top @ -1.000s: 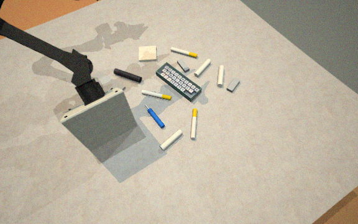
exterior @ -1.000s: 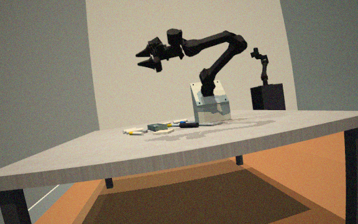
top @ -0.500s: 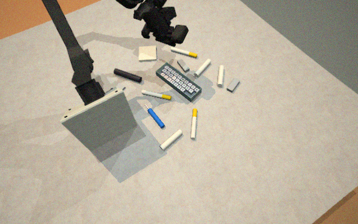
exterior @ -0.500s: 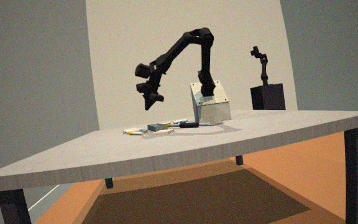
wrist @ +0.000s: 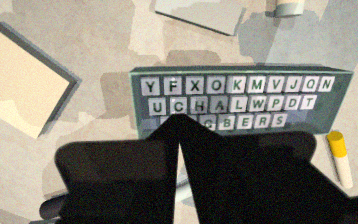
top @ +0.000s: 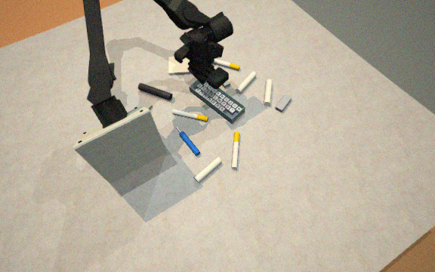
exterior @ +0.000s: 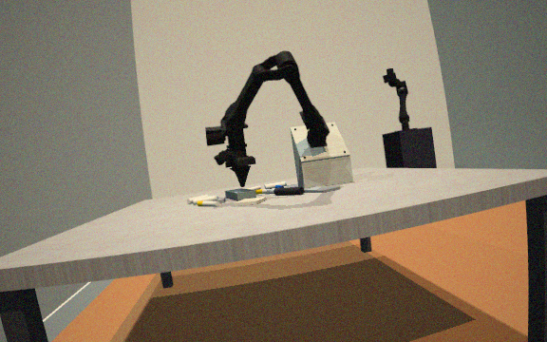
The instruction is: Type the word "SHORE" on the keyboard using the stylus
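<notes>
Lab-like room, robot arm [top: 98, 49] [exterior: 297, 76] on table [top: 297, 181] [exterior: 273, 228], second arm [exterior: 403, 106] behind

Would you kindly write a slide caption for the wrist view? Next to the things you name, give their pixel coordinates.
Closed gripper [top: 217, 84] [exterior: 242, 185] [wrist: 177, 119] above the lettered keyboard [top: 232, 120] [exterior: 240, 195] [wrist: 341, 95], no stylus between its fingertips.

Three matte white sticks with yellow ends [top: 236, 150] [wrist: 344, 167] are lying scattered, and three plain white cylinders [top: 247, 81] [wrist: 288, 8] are lying apart. A flat cream square block [top: 177, 66] [wrist: 22, 80] is resting flat, well apart from a small grey rectangular block [top: 283, 103].
</notes>
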Tool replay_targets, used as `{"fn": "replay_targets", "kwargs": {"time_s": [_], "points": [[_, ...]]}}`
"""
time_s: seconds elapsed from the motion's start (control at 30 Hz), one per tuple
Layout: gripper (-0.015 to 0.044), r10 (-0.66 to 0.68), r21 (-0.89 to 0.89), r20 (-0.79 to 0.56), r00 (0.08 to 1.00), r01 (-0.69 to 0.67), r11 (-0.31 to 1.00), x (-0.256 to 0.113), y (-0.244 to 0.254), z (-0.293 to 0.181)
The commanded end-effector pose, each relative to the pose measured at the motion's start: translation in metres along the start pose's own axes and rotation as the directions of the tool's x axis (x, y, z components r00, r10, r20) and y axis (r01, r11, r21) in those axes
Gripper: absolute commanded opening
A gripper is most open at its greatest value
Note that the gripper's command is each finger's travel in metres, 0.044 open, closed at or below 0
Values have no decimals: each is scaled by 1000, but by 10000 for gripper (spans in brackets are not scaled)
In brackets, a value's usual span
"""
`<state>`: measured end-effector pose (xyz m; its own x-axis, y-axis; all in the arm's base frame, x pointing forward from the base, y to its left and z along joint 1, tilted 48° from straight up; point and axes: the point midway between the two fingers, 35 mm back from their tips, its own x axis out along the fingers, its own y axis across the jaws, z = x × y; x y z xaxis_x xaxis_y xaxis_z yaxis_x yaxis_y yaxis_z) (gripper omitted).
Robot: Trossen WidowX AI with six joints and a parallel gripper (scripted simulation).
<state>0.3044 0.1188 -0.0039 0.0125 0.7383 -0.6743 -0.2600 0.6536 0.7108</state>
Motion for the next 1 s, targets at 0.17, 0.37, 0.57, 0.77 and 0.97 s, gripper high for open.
{"fn": "replay_targets", "kwargs": {"time_s": [0.17, 0.37, 0.57, 0.77, 0.97], "points": [[0, 4, -1, -4, 1000, -4, 1000, 1, -45, 1], [0, 5, -1, -4, 1000, -5, 1000, 1, -64, 0], [0, 5, -1, -4, 1000, -5, 1000, 1, -64, 0], [0, 2, -2, -4, 1000, -2, 1000, 1, -119, 1], [0, 3, -2, -4, 1000, -3, 1000, 1, -127, 0]]}}
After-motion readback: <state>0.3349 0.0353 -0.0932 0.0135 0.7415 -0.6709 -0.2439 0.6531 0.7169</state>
